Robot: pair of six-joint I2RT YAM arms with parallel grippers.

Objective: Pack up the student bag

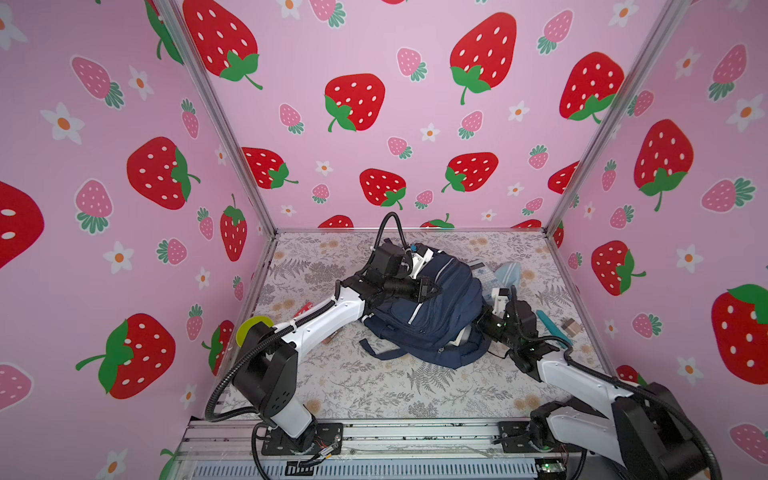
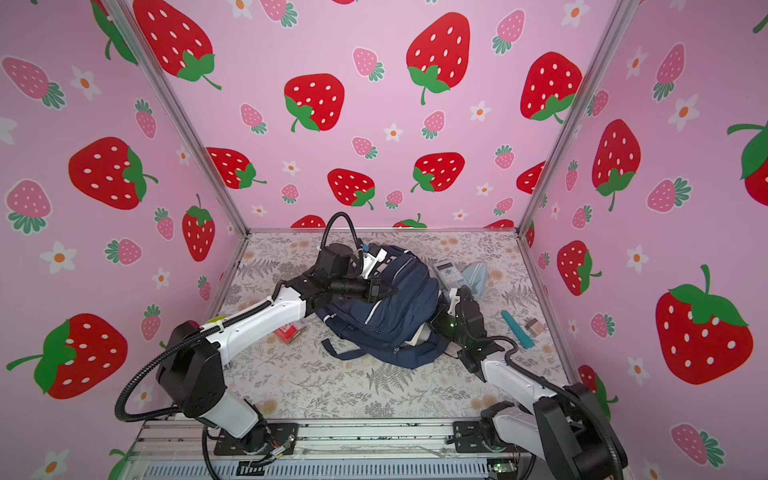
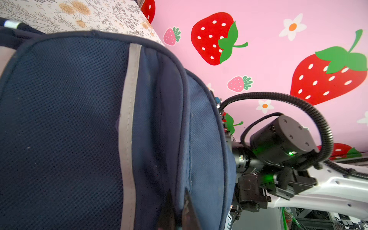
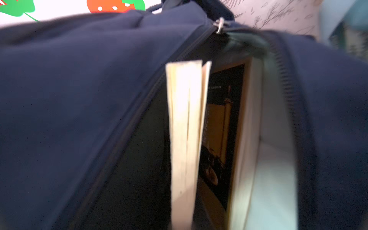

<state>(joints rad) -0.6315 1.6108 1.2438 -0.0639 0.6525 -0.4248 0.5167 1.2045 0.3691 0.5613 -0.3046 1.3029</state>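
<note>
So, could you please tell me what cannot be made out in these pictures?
- Right tool: fingertips hidden by the student bag in both top views, outside the right wrist view.
- Book: cover blurred in the right wrist view, title unreadable.
- Yellow-green disc: mostly covered by the left arm in a top view.
- Calculator: key labels too small in a top view.

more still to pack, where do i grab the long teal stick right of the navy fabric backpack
Take the long teal stick at its middle, from straight above, closing across its narrow width: it lies flat on the floral table, both long sides free, a small brown block apart on its right.
</note>
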